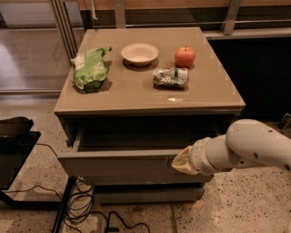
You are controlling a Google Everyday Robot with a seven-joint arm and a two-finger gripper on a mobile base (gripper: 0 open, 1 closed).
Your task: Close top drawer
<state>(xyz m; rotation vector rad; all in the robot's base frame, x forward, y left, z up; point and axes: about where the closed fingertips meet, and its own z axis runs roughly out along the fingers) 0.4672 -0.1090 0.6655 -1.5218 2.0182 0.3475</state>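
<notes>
Nearest, at the right, the robot's white arm (254, 145) reaches in from the right edge towards the cabinet; at its end the gripper (183, 161), tan-coloured, lies against the front panel of the top drawer (113, 164), on the right part of that panel; whether the gripper is open or closed cannot be told, and it shows nothing in its hold. On the speckled floor (227, 209) at lower left lies a tangle of black cables (82, 205), just before the cabinet's foot; further left stands a black object (16, 136) whose kind I cannot make out.

The top drawer stands part-way out from under the tabletop (136, 93); its flat grey-taupe front has no handle and runs nearly the whole width of the cabinet; the shallow inside is dark, and what can be seen of it holds nothing visible. Below it sits the second, matching front panel (145, 193), set further back than the open drawer's front.

On the glossy taupe tabletop, nearest the front, a green bag (91, 68) lies at the left, and a crumpled green-and-white packet (169, 77) lies on its side right of the middle, well apart from the bag; behind the packet and just beside it stands a red apple (185, 56); left of the apple, near the back, rests a shallow pale bowl (139, 53). Beyond the table runs a wooden rail (159, 3) on metal posts.
</notes>
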